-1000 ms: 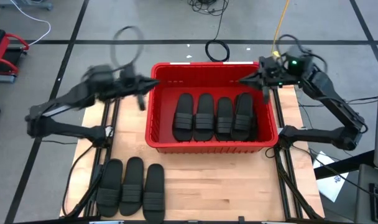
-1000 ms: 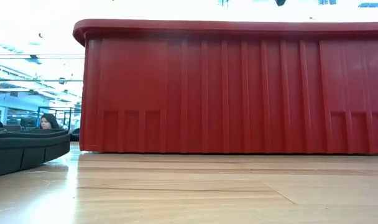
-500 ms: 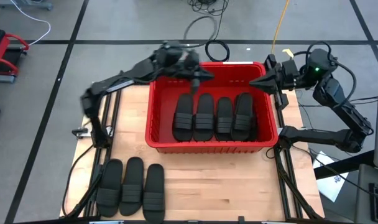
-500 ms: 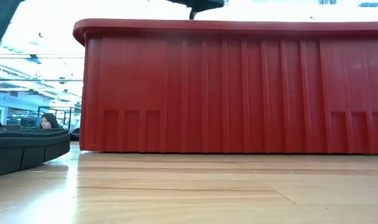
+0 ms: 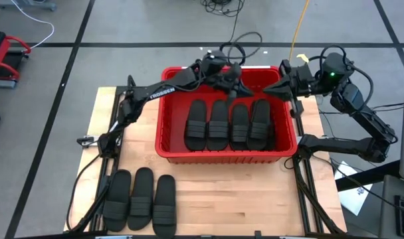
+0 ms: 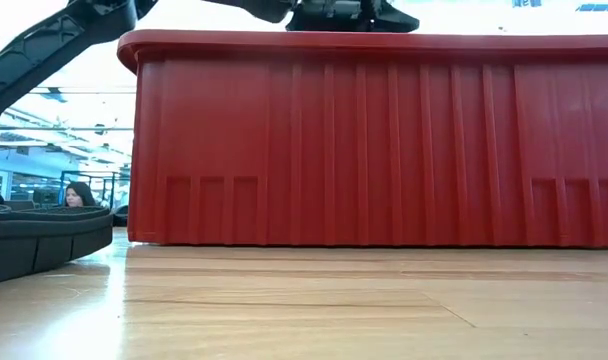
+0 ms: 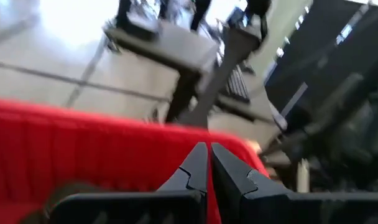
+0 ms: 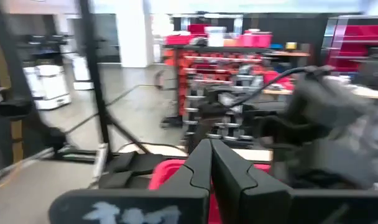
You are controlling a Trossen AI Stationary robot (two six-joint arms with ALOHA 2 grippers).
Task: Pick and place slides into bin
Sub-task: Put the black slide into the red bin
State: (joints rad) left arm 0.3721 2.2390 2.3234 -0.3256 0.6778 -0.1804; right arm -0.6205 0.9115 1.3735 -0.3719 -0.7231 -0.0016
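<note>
- One red bin (image 5: 226,152) sits on the wooden desk (image 5: 255,199), toward the 12 o'clock half of the top in the high view.
- Four black slides (image 5: 228,125) lie side by side inside the bin, straps up, running from 9 to 3 o'clock across its floor, with another under the rightmost one.
- Three more slides (image 5: 141,198) lie in a row on the desk at about 7 o'clock from the bin, well apart from it. That makes at least eight slides counted in the high view.
- The left tool (image 5: 238,90) reaches over the bin's 12 o'clock rim, above the slides inside; its fingers (image 7: 198,167) are pressed together and hold nothing.
- The right tool (image 5: 274,86) hovers at the bin's 1 o'clock corner, fingers (image 8: 201,163) closed and empty.
- In the low view a person (image 6: 79,195) shows far off in the room.
</note>
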